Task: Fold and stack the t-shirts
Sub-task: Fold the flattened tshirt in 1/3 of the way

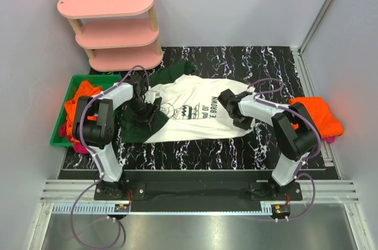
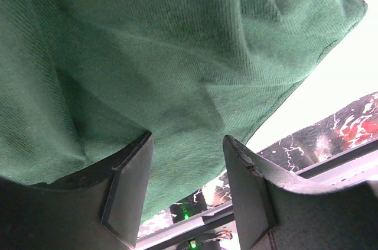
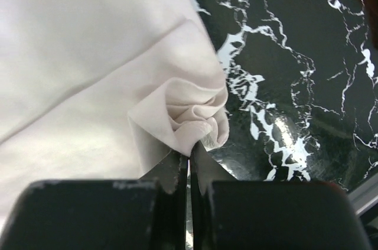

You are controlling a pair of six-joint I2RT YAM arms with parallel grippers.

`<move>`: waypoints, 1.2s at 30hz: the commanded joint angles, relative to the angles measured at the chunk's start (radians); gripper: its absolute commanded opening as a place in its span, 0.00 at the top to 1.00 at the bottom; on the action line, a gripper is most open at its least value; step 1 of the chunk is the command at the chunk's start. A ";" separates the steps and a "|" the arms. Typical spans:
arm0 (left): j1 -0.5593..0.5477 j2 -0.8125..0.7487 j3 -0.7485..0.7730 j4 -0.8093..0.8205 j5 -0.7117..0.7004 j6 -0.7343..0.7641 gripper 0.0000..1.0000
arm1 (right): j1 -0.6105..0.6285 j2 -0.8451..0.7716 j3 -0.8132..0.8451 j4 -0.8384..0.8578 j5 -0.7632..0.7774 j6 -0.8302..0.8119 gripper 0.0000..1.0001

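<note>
A white t-shirt [image 1: 195,117] with dark green sleeves and black print lies spread on the black marbled mat [image 1: 236,64]. My left gripper [image 1: 147,115] is at its near-left green sleeve [image 2: 147,55]. In the left wrist view that gripper [image 2: 186,143] is open, with the green cloth lying beneath the spread fingers. My right gripper [image 1: 242,123] is at the shirt's right hem. In the right wrist view it [image 3: 189,154] is shut on a bunched fold of white cloth [image 3: 195,114] at the shirt's edge.
A green bin [image 1: 62,138] at the left holds orange t-shirts [image 1: 82,93]. A folded orange t-shirt [image 1: 316,114] lies at the right over a magenta one [image 1: 331,139]. A pink three-tier shelf [image 1: 115,25] stands at the back left. Grey walls enclose the mat.
</note>
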 commanded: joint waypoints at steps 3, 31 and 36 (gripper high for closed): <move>-0.004 -0.009 -0.007 0.013 -0.015 -0.004 0.43 | 0.017 -0.005 0.086 -0.036 0.108 -0.002 1.00; -0.002 -0.009 -0.021 0.032 -0.052 -0.030 0.44 | 0.040 -0.168 0.155 0.347 -0.251 -0.453 1.00; -0.002 -0.017 -0.030 0.033 -0.059 -0.028 0.44 | 0.085 -0.060 0.192 0.399 -0.363 -0.493 1.00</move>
